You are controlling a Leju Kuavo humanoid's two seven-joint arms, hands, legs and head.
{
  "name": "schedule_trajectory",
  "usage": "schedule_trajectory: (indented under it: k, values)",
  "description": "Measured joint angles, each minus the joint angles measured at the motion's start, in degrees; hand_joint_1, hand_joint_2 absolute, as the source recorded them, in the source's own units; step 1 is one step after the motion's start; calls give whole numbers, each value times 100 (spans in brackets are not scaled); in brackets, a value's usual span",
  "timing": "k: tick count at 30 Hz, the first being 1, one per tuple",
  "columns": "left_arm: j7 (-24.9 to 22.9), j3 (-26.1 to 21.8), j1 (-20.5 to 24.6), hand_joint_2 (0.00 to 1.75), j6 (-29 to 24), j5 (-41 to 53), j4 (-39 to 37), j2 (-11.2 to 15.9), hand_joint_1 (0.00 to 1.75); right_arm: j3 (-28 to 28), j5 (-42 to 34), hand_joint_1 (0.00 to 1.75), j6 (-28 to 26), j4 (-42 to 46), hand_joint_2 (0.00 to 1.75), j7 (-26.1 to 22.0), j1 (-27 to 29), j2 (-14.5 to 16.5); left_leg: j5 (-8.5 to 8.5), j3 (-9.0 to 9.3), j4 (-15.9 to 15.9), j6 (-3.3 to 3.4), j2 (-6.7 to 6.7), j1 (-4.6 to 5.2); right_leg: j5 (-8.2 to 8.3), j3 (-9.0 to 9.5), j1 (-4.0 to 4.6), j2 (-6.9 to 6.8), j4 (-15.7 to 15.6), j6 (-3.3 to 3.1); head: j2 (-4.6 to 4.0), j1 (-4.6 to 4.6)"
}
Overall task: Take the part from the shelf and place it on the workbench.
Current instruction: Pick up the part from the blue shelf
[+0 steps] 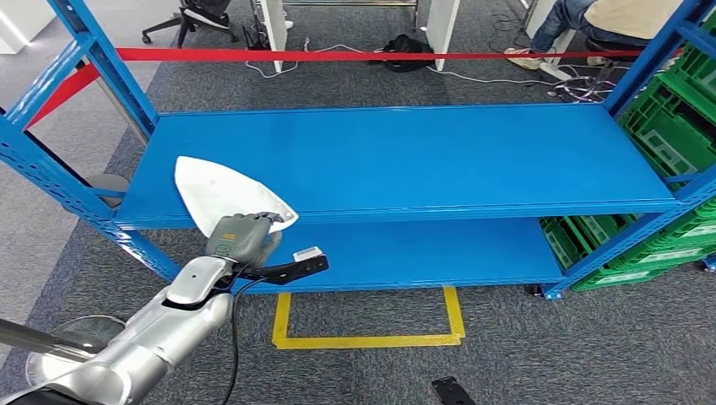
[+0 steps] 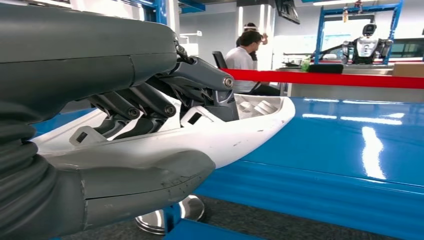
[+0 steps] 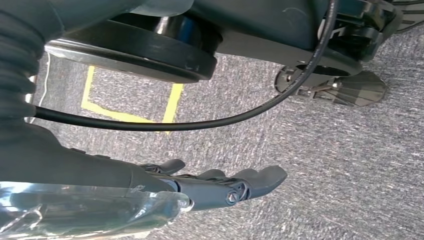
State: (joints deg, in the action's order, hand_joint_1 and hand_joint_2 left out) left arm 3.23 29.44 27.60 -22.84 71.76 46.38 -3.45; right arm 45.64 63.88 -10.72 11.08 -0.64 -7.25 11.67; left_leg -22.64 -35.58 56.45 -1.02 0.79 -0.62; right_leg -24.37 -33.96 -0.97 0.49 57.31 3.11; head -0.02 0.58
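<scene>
The left hand grips the white, iron-shaped plastic part at the blue metal shelf's front edge, dark fingers above, thumb beneath. The right hand hangs with its fingers loosely extended, holding nothing. The smooth shell could slip out as it lifts, being pinched only near one end.

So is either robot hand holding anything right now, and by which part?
The left robot hand grips the white part at its near edge, thumb under, fingers on top. The right robot hand holds nothing.
</scene>
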Motion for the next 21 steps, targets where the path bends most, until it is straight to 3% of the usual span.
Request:
schedule_trajectory:
  k: [21]
  values:
    - [4, 2, -2, 175, -145, 101, 1, 20, 175, 0, 3, 0, 1, 0, 175, -5, 29, 0, 0, 0, 0, 0, 0, 0, 0, 0, 0, 0, 0, 0, 0, 0]
